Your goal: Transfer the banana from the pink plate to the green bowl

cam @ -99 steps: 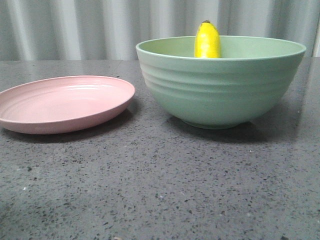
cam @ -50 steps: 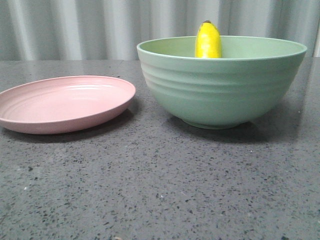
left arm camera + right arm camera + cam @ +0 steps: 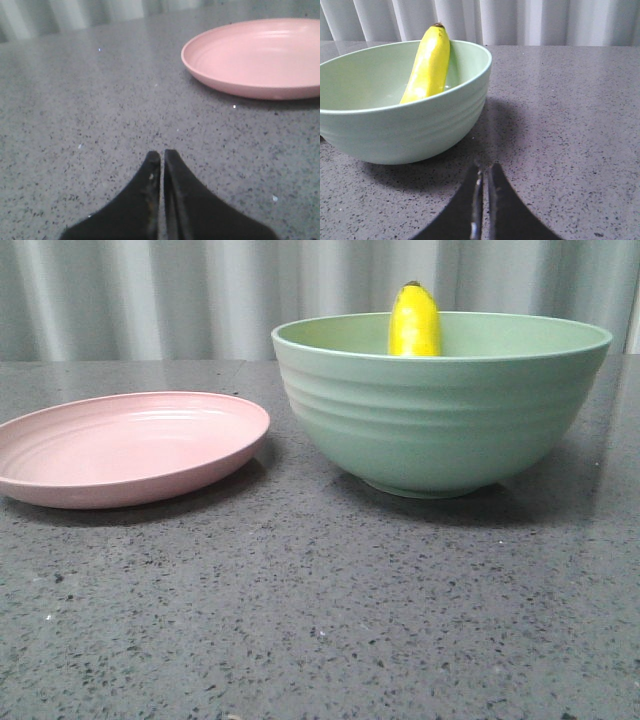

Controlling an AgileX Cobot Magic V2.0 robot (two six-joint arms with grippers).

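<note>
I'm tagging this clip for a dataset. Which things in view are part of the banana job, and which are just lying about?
Part of the job:
- glossy yellow curved banana, leaning inside the bowl
- deep ridged mint-green bowl
- shallow round pink plate, nothing on it

Just there:
- speckled grey stone table
- pale pleated curtain

Nothing else lies about.

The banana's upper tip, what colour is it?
Dark, brownish-black, on the bright yellow banana; the right wrist view shows it best.

Dark speckled stone table (image 3: 320, 620), pale pleated curtain (image 3: 180, 295) behind.
</note>
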